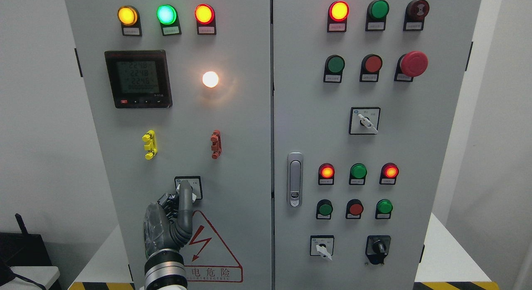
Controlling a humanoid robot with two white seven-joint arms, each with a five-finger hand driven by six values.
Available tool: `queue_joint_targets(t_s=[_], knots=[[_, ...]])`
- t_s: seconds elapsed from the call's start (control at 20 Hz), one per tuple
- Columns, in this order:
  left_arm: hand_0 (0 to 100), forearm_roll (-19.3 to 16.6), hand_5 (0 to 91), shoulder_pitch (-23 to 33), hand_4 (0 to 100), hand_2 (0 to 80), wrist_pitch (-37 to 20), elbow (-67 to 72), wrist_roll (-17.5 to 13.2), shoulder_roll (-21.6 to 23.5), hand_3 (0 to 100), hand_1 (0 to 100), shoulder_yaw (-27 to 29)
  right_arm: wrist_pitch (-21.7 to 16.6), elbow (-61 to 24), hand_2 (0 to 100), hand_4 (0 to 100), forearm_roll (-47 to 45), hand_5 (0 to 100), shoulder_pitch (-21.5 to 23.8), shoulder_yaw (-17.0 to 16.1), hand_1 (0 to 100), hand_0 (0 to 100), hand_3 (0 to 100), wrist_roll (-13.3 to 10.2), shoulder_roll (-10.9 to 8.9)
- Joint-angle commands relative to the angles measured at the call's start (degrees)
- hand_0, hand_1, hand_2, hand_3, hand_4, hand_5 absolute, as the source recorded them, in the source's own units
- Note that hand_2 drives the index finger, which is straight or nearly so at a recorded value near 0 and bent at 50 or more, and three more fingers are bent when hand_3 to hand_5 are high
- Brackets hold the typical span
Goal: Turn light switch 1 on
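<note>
Head view showed you the left hand (168, 223) raised against the left door of the grey control cabinet (241, 128), its arm coming up from the bottom edge left of the middle. You could see one finger extended upward, its tip on the small rotary light switch (189, 186) set in a square plate low on that door, while the other fingers were curled in beside the palm; whether the hand actually gripped the knob, you could not tell. The switch sat just above the red-bordered warning triangle (208, 248), below and between the yellow terminal clip (149, 144) and the red terminal clip (215, 144). Above them a round white lamp (210, 79) was glowing brightly, just right of the digital meter (138, 78). Along the top of the left door you had amber, green and red indicator lamps (166, 14), all lit. The right door carried more lamps and push buttons, a red emergency stop button (413, 63), selector switches, and a metal door latch (295, 179) near its left edge.
</note>
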Motion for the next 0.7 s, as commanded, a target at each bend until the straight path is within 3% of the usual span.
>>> queue_joint_targets(t_s=[0.0,0.4,0.65], knots=[[25,0.01,84.0,0.98,84,60.5,-0.37,-0.45,-0.15,-0.07,79,15,0.03,-0.02,0.00,0,0,-0.97,0,0.00,0.00,39,12,0,-0.02,0.00],[25,-0.26,84.0,4.23,84,61.1,-4.06,-2.29,-0.23,-0.07,80,16,-0.05,-0.02,0.00,0,0,-1.05,0,0.00,0.00,39,12,0,-0.02,0.00],[25,-0.34,84.1,9.06,85,62.7,-11.18,-3.17,-0.41,0.37,81,19,0.56,-0.02,0.00,0,0,-0.97,0,0.00,0.00,39,12,0,-0.02,0.00]])
